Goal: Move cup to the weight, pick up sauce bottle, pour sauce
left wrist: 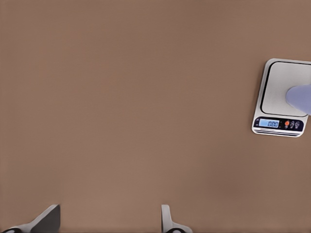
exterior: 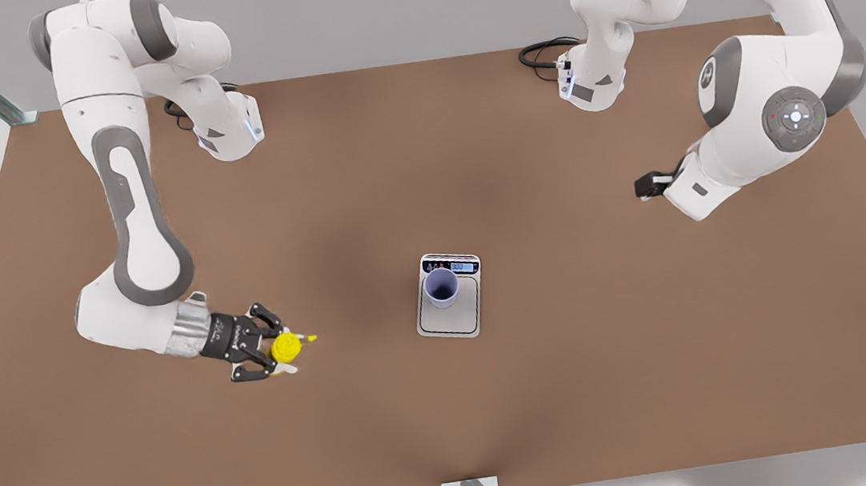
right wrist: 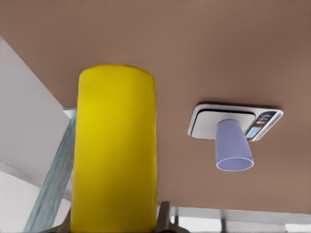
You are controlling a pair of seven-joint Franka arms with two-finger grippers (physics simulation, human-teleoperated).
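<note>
Brown counter (exterior: 625,384) spans the front view, bare apart from the task's things. Toward that view's left edge, the right gripper (exterior: 275,348) holds the bottle (exterior: 286,347), fingers (exterior: 265,317) pinching its yellow body (right wrist: 114,150), nozzle aimed toward the counter's middle. At mid-counter lies the scale (exterior: 450,317), display end toward the far edge; the cup (exterior: 442,287) stands upright on its plate, close to the display, so the first step looks done. The right wrist view confirms the cup (right wrist: 233,145) on the scale (right wrist: 206,121). Near the front view's right edge the left gripper (exterior: 648,186) waits aloft, well apart from the cup, fingers (left wrist: 46,221) spread on nothing; its wrist view catches the scale (left wrist: 279,92) and the cup's edge (left wrist: 301,97).

Step in hand, as judged: carrying the bottle to the cup. Best practice: travel level, stop with the nozzle above the cup's mouth, then tilt slowly; avoid brushing the light cup, which could tip or slide off the plate.
</note>
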